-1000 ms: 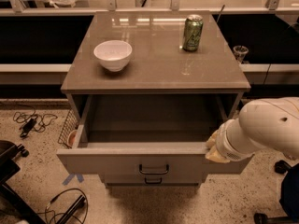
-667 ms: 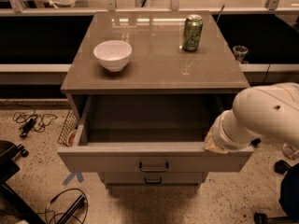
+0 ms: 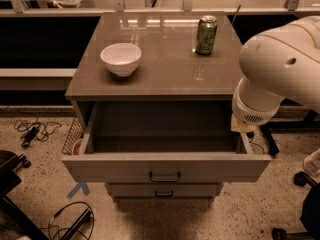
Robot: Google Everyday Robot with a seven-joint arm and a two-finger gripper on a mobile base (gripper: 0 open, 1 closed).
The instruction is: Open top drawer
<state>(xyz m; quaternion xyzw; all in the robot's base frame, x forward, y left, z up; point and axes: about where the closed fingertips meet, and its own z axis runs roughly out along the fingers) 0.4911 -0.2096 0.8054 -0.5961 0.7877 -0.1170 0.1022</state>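
Note:
The top drawer (image 3: 165, 166) stands pulled far out of the grey-brown cabinet, and its deep box looks empty inside. Its small dark bar handle (image 3: 165, 176) sits at the centre of the flat front. My white arm (image 3: 280, 64) comes in from the right above the drawer's right side. My gripper (image 3: 241, 126) is mostly hidden under the arm's end, by the right wall of the drawer near the cabinet's edge. It holds nothing that I can see.
A white bowl (image 3: 121, 59) and a green can (image 3: 206, 35) stand on the cabinet top (image 3: 160, 79). A narrower drawer (image 3: 162, 190) is shut below. Cables (image 3: 30, 129), a wire basket (image 3: 72, 136) and a chair base (image 3: 12, 174) lie at the left; another chair base (image 3: 300, 224) is at the right.
My arm has lifted and drawn back to the right, away from the drawer's front right corner. The drawer stays pulled out.

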